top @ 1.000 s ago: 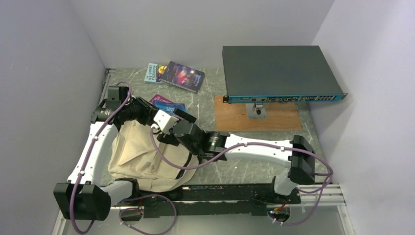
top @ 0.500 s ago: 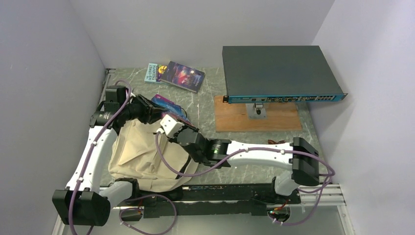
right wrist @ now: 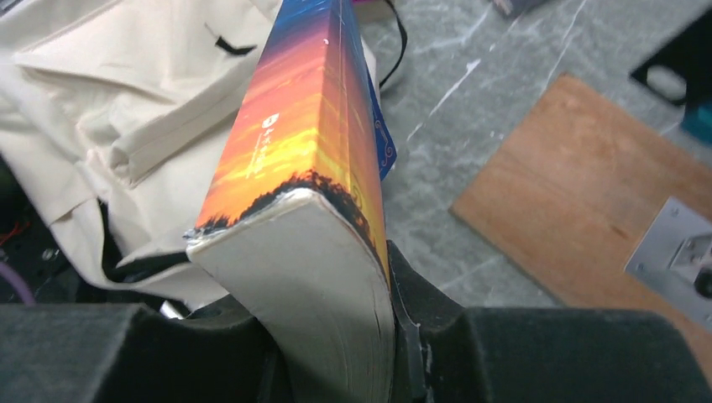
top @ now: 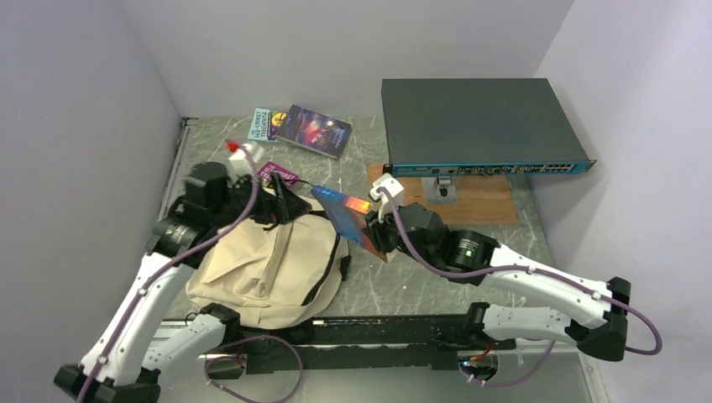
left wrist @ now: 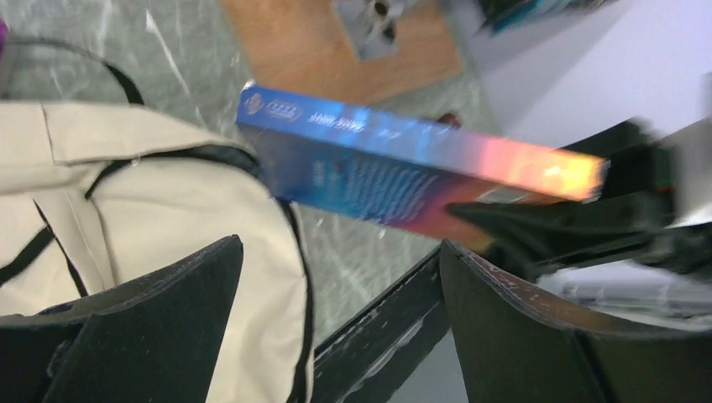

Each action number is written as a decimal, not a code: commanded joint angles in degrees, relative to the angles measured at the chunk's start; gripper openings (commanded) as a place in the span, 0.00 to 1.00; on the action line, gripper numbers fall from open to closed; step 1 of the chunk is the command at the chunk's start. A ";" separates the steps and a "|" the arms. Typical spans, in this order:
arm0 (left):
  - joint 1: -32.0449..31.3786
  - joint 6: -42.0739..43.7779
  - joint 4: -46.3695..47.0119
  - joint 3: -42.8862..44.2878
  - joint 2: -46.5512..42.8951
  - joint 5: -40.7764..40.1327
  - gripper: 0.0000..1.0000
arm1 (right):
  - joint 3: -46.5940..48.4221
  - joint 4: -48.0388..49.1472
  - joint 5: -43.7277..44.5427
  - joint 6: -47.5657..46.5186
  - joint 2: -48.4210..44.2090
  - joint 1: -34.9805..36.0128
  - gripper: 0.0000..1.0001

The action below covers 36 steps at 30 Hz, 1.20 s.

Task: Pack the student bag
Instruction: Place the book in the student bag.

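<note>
The cream student bag (top: 264, 269) lies flat at the near left of the table, black straps up; it also shows as the bag (left wrist: 159, 201) and the bag (right wrist: 126, 101). My right gripper (top: 379, 228) is shut on a blue paperback with an orange spine (top: 347, 218), held on edge in the air just right of the bag's top. The book (right wrist: 306, 168) sits wedged between the right gripper's (right wrist: 327, 344) pads. My left gripper (top: 288, 204) hovers over the bag's top end, open and empty (left wrist: 340, 290), facing the book (left wrist: 403, 168).
A purple book (top: 275, 171) peeks out behind the bag. Two more paperbacks (top: 302, 128) lie at the back. A dark network switch (top: 479, 122) stands on a wooden board (top: 441, 206) at the back right, the board (right wrist: 588, 193) close to the held book.
My right gripper closed on the book above the bag and carried it right. My left gripper opened, and that arm shifted its pose over the bag's top.
</note>
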 commanded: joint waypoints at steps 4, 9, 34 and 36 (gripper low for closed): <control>-19.96 5.88 -4.18 -5.50 11.15 -23.50 0.85 | 0.29 -5.98 0.64 8.85 -11.41 -0.34 0.00; -26.98 5.25 -4.41 -4.05 20.39 -29.84 0.72 | -0.36 -9.64 2.77 10.59 -15.03 -0.44 0.00; -31.80 4.10 -8.18 -2.50 22.16 -38.30 0.13 | 2.49 -15.00 -4.52 15.57 -13.49 -0.53 0.00; -31.85 3.88 -10.25 -1.14 19.00 -42.47 0.00 | 3.61 -16.31 -7.15 17.07 -11.88 -0.80 0.00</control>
